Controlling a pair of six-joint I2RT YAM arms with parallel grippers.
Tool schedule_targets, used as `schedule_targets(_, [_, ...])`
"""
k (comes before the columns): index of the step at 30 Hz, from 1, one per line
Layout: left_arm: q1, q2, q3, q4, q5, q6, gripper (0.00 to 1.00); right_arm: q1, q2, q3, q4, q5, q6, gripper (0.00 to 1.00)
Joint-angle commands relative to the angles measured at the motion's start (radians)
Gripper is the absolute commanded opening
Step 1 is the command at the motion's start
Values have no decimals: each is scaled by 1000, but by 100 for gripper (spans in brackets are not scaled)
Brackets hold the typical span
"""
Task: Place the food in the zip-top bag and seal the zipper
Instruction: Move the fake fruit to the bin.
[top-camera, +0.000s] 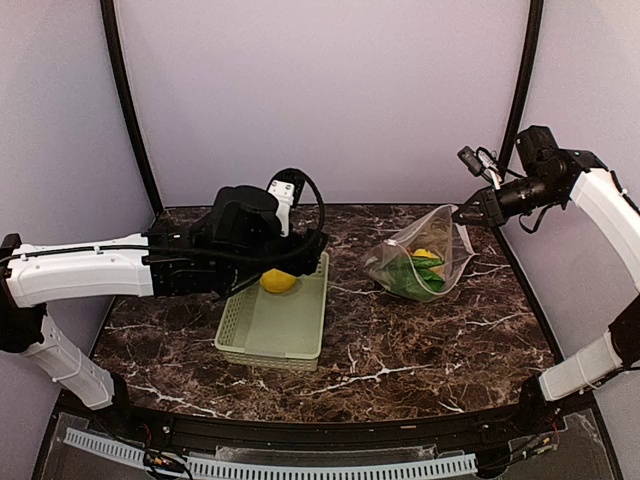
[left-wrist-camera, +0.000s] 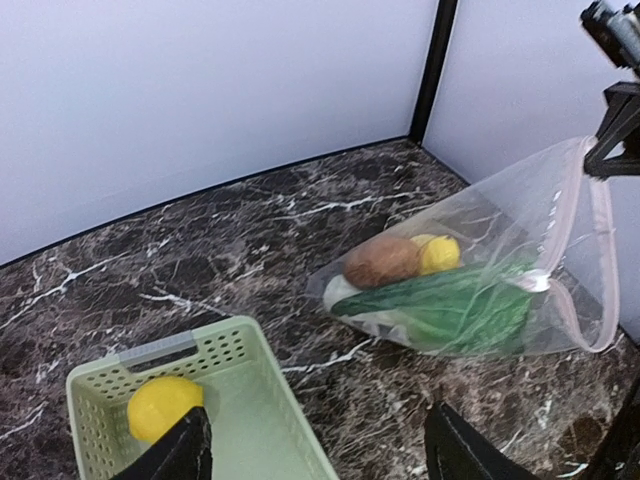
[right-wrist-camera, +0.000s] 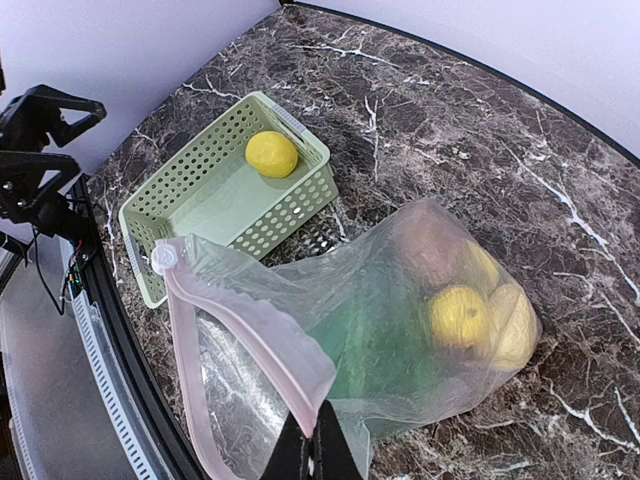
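Observation:
The clear zip-top bag (top-camera: 420, 262) lies at the right of the table with its mouth lifted open. My right gripper (top-camera: 466, 213) is shut on the bag's pinkish zipper strip (right-wrist-camera: 235, 322) and holds that edge up; the white slider (right-wrist-camera: 163, 259) sits at the strip's end. Inside the bag are a brown potato (left-wrist-camera: 382, 261), yellow fruit (right-wrist-camera: 460, 315) and green vegetables (left-wrist-camera: 455, 305). A yellow lemon (top-camera: 278, 281) lies in the pale green basket (top-camera: 272, 352). My left gripper (left-wrist-camera: 320, 455) is open and empty, high above the basket.
The green lattice basket (left-wrist-camera: 165, 350) stands left of centre on the dark marble table (top-camera: 420, 340). White walls and black corner posts (top-camera: 130, 110) close in the back and sides. The bag's open mouth faces away from the basket.

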Motion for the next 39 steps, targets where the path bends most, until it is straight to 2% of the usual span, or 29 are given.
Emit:
schedule_targets(1, [27,-22,-25,-119,-82,-3,73,-4,-26,-1,8,-37,-13,0])
schedule_targets(7, [71,9,4,-235,-74,-17,74,-4,-33,-7,9,-41,-14,0])
schedule_targets(12, [151,57,43,-327,-9,-41,78,-4,-37,-15,9,-43,-16,0])
schedule_targets(21, [265,149,94,-392,108,-5,93,-4,-48,-32,12,-40,-18,0])
schedule_targets(31, [328,289,191,-459,246,96,92,-4,-61,-48,13,-32,-20,0])
schedule_targets(39, [380,414,290,-579,284,93,93,-4,-58,-61,18,-31,-23,0])
